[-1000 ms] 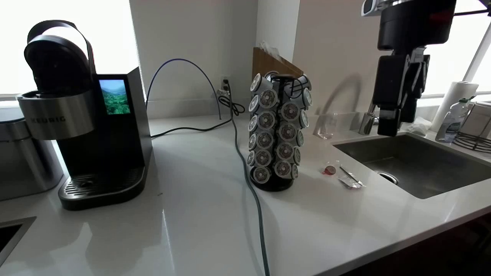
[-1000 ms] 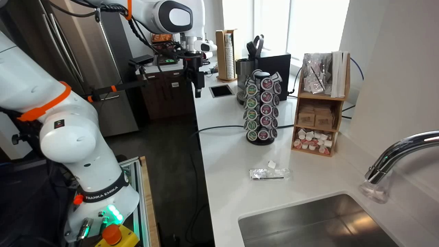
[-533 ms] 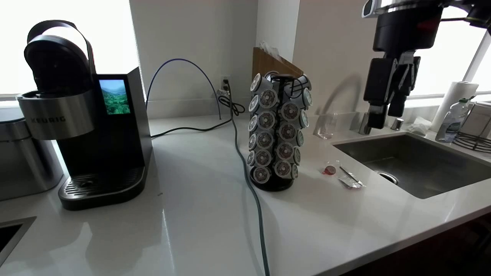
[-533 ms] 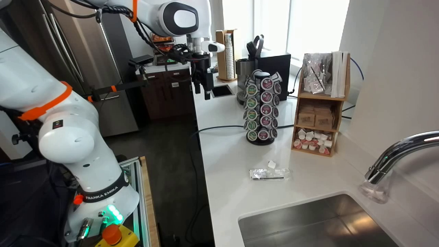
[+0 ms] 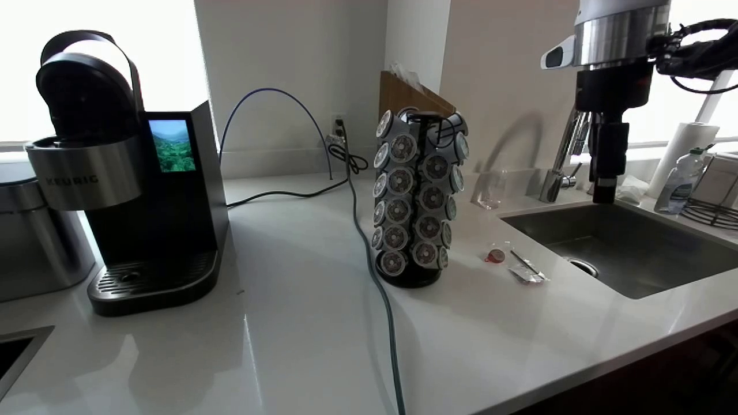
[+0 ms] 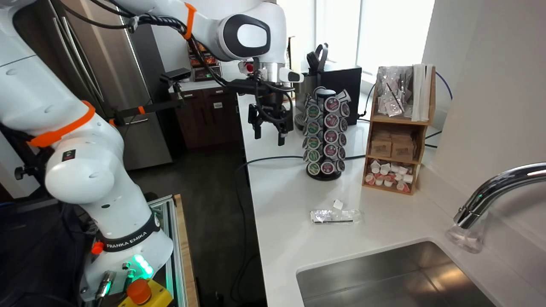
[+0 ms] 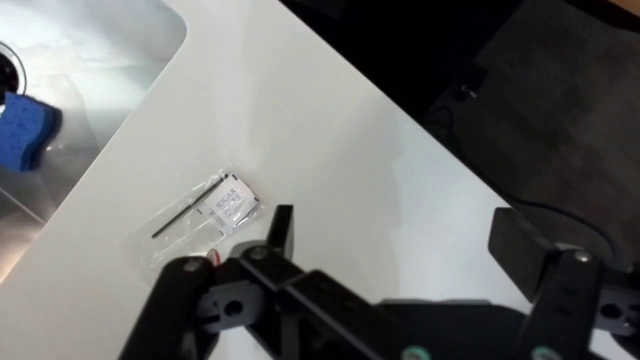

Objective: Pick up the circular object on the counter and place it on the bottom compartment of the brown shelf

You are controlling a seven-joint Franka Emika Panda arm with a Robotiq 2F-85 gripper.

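Gripper is spread wide, fingers well apart, nothing gripped. It is pointed down, well above the white countertop, and separated from the pod carousel in both exterior views. In the wrist view the gap is filled mostly by countertop, with dark floor past the edge.

Target located: small red-lidded cup, lying on its side on the countertop. Round red face is shown in an exterior view; only its white body is shown in an exterior view from the sink side. In the wrist view it is mostly blocked by the gripper, a bit of red rim exposed.

Just beside it, a clear wrapper is laid flat, with a dark stirrer and a sugar packet inside. Whether cup and wrapper are touching cannot be told.

Brown wooden shelf is stood by the wall. Bottom compartment is loaded with red-and-white cups; middle is stacked with brown packs; top is filled with clear packets and long white sleeves.

Carousel is positioned between the cup and the Keurig coffee maker. Blue sponge is visible in the sink.
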